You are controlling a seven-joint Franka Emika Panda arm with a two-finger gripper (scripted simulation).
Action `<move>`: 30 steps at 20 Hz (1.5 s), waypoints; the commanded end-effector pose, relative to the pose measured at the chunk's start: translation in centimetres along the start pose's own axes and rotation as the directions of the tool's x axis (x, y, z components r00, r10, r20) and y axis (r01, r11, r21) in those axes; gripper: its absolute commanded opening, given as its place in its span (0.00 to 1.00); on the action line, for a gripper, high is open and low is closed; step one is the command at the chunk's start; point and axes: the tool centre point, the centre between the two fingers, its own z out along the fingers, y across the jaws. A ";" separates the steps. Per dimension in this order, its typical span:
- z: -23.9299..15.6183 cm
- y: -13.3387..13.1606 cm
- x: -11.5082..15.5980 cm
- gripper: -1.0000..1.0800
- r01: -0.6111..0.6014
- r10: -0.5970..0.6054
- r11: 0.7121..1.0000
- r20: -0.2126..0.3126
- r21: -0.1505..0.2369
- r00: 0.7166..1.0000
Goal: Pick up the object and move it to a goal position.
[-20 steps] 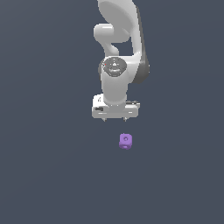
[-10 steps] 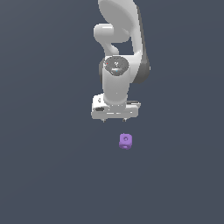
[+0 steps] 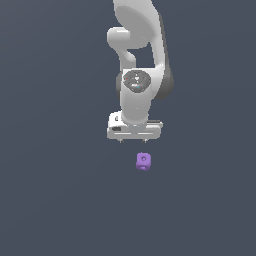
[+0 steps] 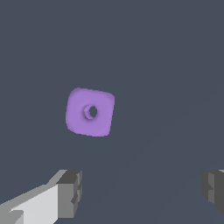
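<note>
The object, a small purple rounded block [image 3: 143, 161] with a round hole in its face, lies on the dark grey floor just below my white gripper in the exterior view. It also shows in the wrist view [image 4: 90, 112], apart from the fingers and outside the gap between them. My gripper [image 3: 133, 141] hangs above and slightly toward the exterior view's left of the block, pointing down. Its jaws stand wide open and hold nothing. One grey fingertip [image 4: 70, 193] and the other [image 4: 213, 186] show in the wrist view.
The white arm [image 3: 137, 60] rises behind the gripper in the exterior view. A plain dark grey floor [image 3: 55, 190] surrounds the block on all sides.
The gripper has lowered slightly toward the block and shifted a little. The block has not moved.
</note>
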 end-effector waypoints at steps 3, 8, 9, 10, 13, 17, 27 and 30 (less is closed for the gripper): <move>1.4 -1.3 1.3 0.96 -0.043 0.043 0.999 -0.008 0.001 0.999; 3.5 -3.2 3.1 0.96 -0.104 0.104 0.995 -0.019 0.004 0.994; 3.9 -3.6 3.3 0.96 -0.114 0.114 0.993 -0.021 0.004 0.993; 4.2 -3.8 3.6 0.96 -0.123 0.123 0.992 -0.022 0.005 0.992; 4.9 -4.5 4.1 0.96 -0.144 0.145 0.989 -0.026 0.006 0.989; 5.5 -5.0 4.4 0.96 -0.159 0.159 0.987 -0.029 0.007 0.987; 7.3 -5.1 4.4 0.96 -0.159 0.159 0.987 -0.028 0.007 0.987; 9.0 -5.1 4.4 0.96 -0.160 0.160 0.987 -0.029 0.007 0.987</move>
